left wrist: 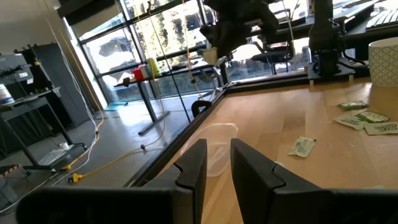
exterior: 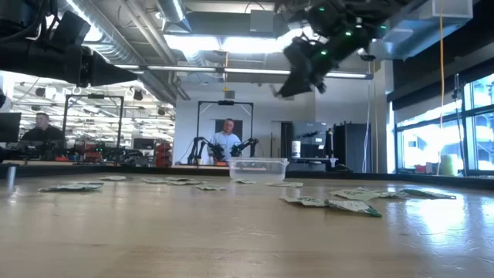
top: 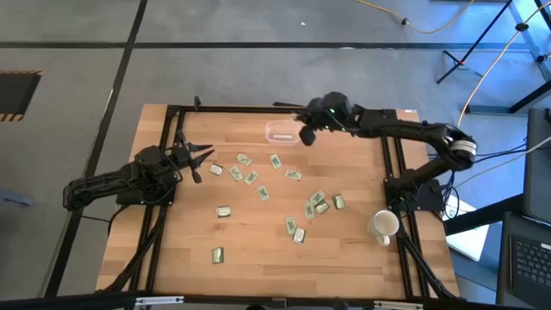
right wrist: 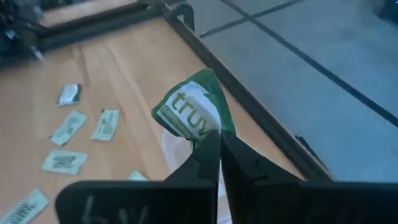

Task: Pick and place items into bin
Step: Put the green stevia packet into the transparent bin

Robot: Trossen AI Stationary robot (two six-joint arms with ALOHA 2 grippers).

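Note:
My right gripper (top: pixel 307 135) hangs in the air beside the clear low-walled bin (top: pixel 280 131) near the table's far edge, shut on one green and white packet (right wrist: pixel 189 112). In the low view the gripper (exterior: pixel 297 73) is well above the bin (exterior: pixel 258 168), which rests by its base on the table. Several more packets (top: pixel 263 194) lie flat across the middle of the table. My left gripper (top: pixel 200 162) waits open at the table's left side, touching nothing, and points toward the bin (left wrist: pixel 214 146). My right gripper (right wrist: pixel 219 134) pinches the packet by one edge (right wrist: pixel 210 127) between its two fingertips. The rest of the packet stands out beyond the fingertips, lifted clear of the table. The bin (right wrist: pixel 174 146) shows just beneath it.
A white cup (top: pixel 383 226) stands near the table's right edge by the right arm's base. A dark metal frame (top: pixel 258 109) runs along the table's edges. Loose packets (exterior: pixel 332 203) lie between the bin and the near edge. People sit in the room beyond the table.

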